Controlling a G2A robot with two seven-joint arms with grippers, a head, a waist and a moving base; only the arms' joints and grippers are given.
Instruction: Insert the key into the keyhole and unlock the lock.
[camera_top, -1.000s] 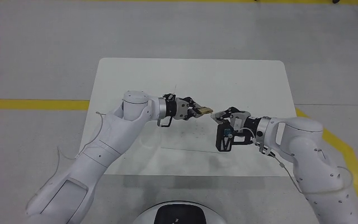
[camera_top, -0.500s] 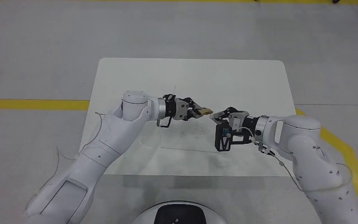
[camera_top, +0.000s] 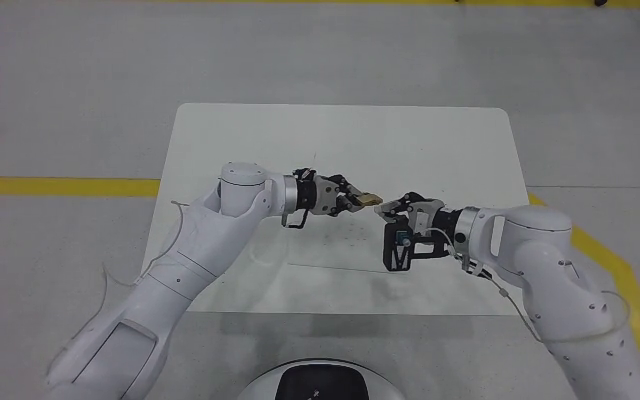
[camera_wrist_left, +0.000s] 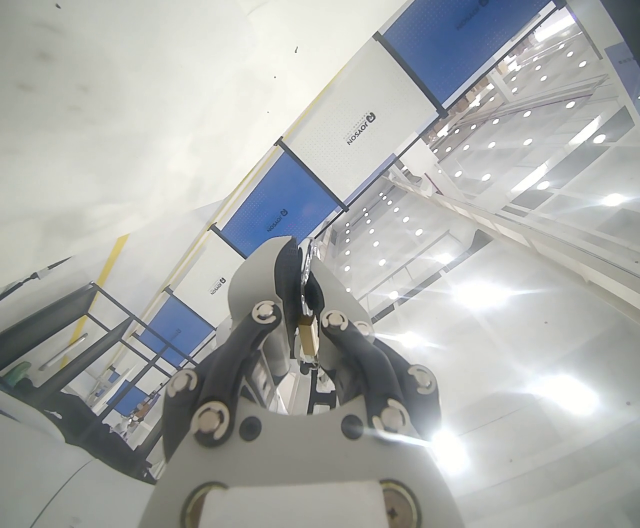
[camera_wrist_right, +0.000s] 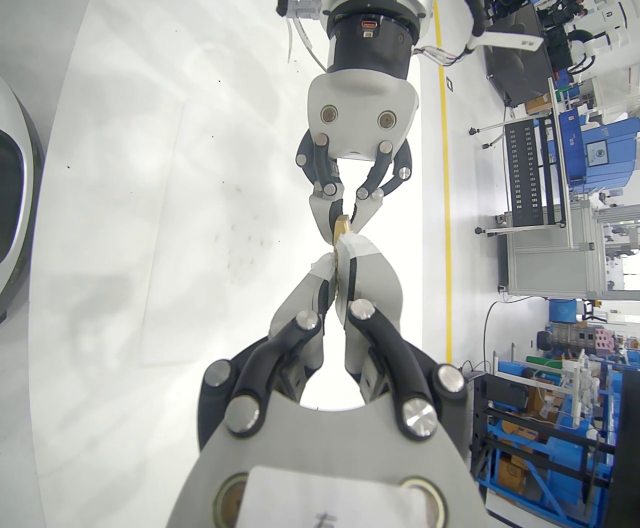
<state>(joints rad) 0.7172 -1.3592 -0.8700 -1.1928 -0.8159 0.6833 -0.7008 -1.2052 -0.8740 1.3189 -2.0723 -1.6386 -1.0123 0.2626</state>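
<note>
My left gripper is held above the white table, shut on a small brass padlock. In the left wrist view its pads clamp the silver shackle while the brass body hangs between the fingers. The right gripper faces it tip to tip and is shut on the key, a thin edge showing between taped fingertips. In the right wrist view the key end meets the padlock in the left gripper. The keyhole itself is hidden.
Both grippers hover over the table's middle, with a faint rectangular mat lying beneath them. A yellow floor line runs past both sides of the table. Racks and equipment stand far off in the room.
The right gripper has hardly moved. The left arm holds the padlock almost still.
</note>
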